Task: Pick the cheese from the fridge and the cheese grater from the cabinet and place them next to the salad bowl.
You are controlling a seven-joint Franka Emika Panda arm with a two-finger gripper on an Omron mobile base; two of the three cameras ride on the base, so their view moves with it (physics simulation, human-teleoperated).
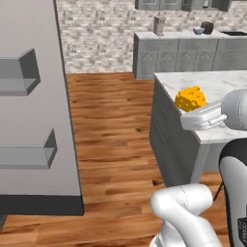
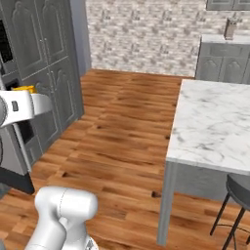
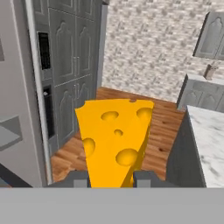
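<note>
No legible text, labels, brands or numbers anywhere. A small pale marking sits on the arm's dark lower link [image 1: 242, 223] at the left base view's edge (too blurred to read).

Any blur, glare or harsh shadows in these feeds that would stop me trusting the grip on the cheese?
Hand view: cheese sharp and evenly lit, no glare, between the fingers of the hand. Left base view: wedge clear, far counter items soft and small. Right base view: flat, shadowless light; just a yellow sliver shows behind the arm.
</note>
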